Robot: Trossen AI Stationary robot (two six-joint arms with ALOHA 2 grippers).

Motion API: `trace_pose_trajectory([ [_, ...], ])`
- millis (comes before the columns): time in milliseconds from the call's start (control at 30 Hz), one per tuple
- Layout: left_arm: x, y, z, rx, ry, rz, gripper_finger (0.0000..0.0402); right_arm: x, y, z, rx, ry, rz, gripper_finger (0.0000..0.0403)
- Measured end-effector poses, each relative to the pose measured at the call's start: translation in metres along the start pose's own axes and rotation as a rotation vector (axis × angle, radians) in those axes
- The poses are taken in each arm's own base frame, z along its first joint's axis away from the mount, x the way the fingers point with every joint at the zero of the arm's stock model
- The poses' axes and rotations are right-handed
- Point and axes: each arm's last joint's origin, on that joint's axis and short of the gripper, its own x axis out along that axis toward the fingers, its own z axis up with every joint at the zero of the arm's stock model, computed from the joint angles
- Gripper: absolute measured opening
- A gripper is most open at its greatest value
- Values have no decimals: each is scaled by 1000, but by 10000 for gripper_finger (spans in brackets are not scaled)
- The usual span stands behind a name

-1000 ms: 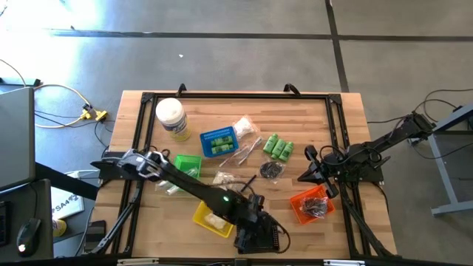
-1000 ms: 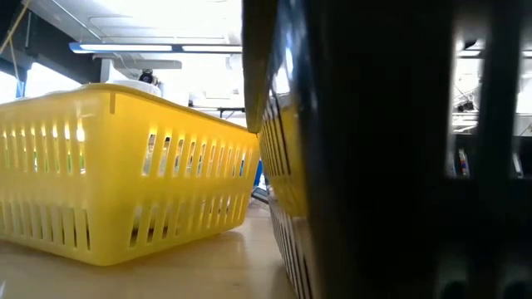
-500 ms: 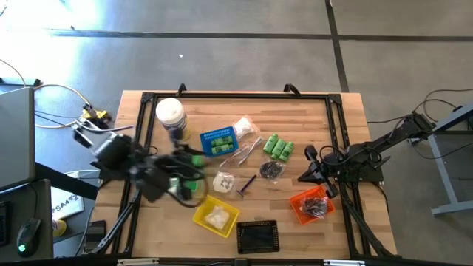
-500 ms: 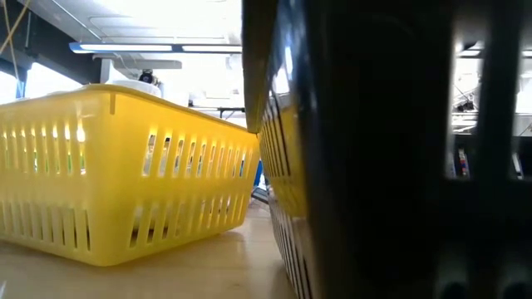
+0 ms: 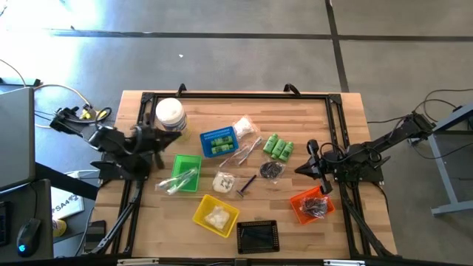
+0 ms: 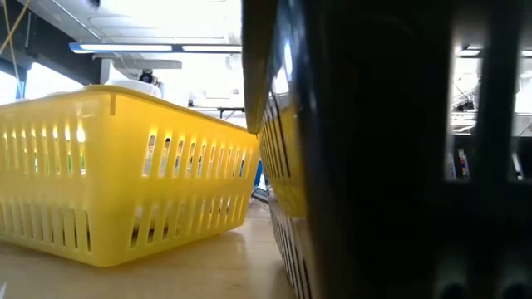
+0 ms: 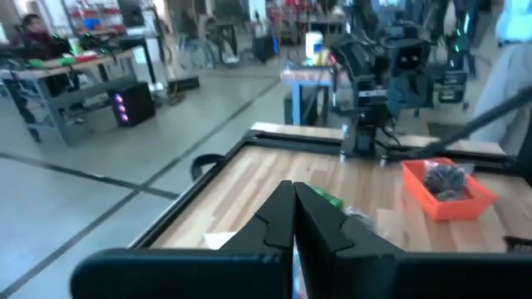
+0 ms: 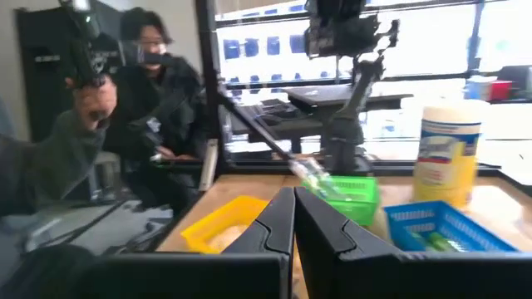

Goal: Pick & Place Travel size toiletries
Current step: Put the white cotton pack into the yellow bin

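Wooden surface [image 5: 340, 118] under overhead camera: travel toiletries scattered mid-surface. Green bottles [image 5: 278, 147] lie loose right of centre, just beside dark round piece [image 5: 271, 170]; clear sachets [image 5: 246, 151] near blue basket [image 5: 219, 142]; white packet [image 5: 216, 216] in yellow basket [image 5: 216, 216]; sachet across green basket [image 5: 185, 171]. Left claw [image 5: 157, 140] at left edge beside white-lidded jar [image 5: 171, 117], fingers pressed together, empty. Right claw [image 5: 311, 165] at right edge above orange basket [image 5: 311, 205], pressed together, empty.
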Motion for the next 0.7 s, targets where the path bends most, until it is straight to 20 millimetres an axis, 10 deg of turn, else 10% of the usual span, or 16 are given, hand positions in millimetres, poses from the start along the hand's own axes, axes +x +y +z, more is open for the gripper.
trace_pose_trajectory([
  [700,-26,36,-51,55,94,132,0,10,-5,-11,8,62,-161,3],
])
